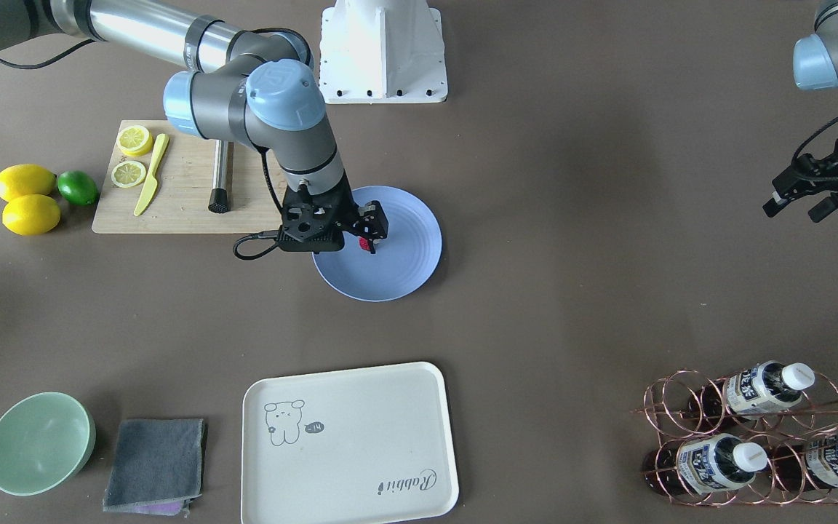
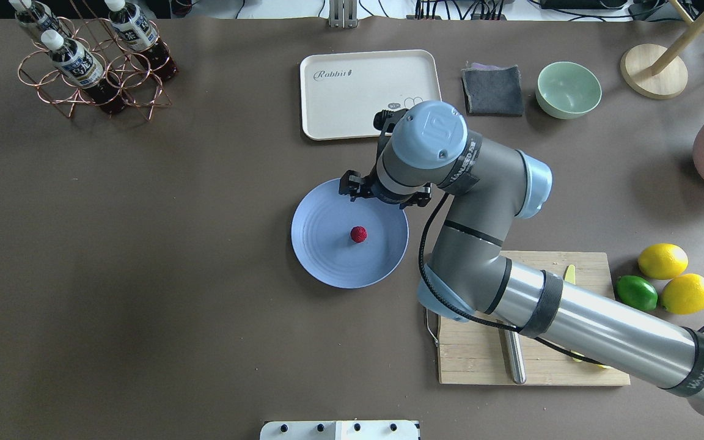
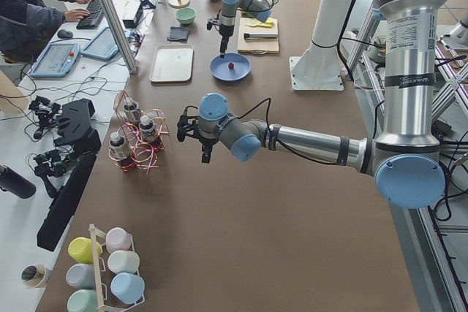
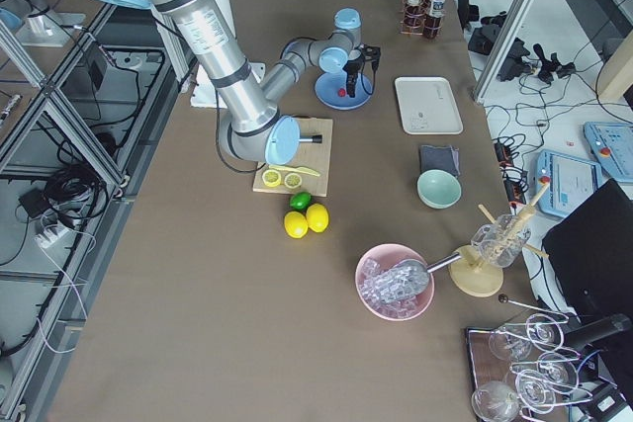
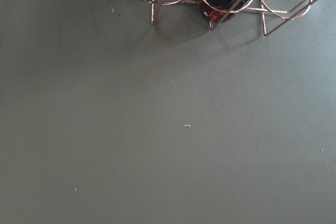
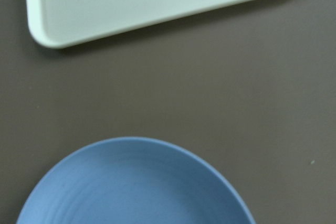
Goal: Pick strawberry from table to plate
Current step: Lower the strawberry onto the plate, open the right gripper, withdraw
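Right gripper (image 1: 369,229) hangs over the plate (image 2: 321,263), gripping nothing; the jaws are spread wide. Strawberry (image 2: 358,234) lies free at plate centre, mid-frame overhead, just under the fingertips. Judgement: 1 straight lift clears it.

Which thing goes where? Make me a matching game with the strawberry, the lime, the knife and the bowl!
Things:
1. strawberry
2. lime
3. knife
4. bowl

Places:
A. beside the grey cloth
B. on the blue plate
C. on the wooden board
D. next to the lemons

Right pairs: 1-B, 2-D, 3-C, 4-A.
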Motion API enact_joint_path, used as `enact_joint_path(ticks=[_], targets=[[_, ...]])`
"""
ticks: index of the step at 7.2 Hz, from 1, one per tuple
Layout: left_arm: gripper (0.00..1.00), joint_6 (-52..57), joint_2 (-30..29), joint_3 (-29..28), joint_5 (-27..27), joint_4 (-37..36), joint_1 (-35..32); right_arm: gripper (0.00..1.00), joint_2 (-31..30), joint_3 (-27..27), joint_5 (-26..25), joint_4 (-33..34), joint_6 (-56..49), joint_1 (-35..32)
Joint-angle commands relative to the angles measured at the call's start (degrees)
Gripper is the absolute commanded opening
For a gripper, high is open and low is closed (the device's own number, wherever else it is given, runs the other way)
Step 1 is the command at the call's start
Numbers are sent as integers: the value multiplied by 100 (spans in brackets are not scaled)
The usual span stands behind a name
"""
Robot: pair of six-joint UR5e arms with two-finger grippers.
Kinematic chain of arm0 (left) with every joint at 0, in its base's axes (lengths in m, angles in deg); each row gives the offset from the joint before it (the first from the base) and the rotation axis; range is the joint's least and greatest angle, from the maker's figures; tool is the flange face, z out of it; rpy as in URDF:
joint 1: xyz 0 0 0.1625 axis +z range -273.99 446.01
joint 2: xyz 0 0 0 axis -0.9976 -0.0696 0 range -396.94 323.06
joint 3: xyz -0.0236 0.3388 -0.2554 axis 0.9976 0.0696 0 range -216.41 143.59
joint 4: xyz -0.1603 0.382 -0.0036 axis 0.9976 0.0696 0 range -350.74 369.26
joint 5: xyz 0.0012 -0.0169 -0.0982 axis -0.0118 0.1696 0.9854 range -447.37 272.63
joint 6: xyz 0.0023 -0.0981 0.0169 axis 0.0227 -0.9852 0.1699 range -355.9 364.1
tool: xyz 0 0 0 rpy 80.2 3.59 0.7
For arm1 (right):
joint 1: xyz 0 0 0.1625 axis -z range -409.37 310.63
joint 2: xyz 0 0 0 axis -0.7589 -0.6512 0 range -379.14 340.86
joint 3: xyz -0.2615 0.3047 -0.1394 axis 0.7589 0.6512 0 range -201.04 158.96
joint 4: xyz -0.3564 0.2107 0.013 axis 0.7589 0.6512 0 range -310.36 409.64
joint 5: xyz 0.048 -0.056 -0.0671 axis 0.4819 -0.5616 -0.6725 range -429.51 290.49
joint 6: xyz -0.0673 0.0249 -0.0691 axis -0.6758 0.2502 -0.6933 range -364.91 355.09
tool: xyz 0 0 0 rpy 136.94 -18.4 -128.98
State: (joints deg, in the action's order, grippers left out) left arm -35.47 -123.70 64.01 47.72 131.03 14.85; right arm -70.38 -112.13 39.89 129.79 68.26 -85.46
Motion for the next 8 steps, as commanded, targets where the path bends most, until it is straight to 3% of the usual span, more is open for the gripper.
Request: enact_joint_path(ticks=[1,3,5,6,8], targets=[[91,744,-16,56,-26,-572,-414,100,-665,-986,702,1216,-2188,-1393],[91,2251,-25,126,17,-1624,-1229,100,-1446,-981,1493,1460,-4510,-2800],[96,3006,1,834,35,-2855,-1558,100,-1967,-396,2291,1460,-6166,-3943],[97,3042,45,960,35,-3026,-1629,100,-2143,52,2766,1459,-7062,-4497],[97,3487,98,725,18,-3036,-1647,100,-2722,188,2885,1477,-8043,-5203]])
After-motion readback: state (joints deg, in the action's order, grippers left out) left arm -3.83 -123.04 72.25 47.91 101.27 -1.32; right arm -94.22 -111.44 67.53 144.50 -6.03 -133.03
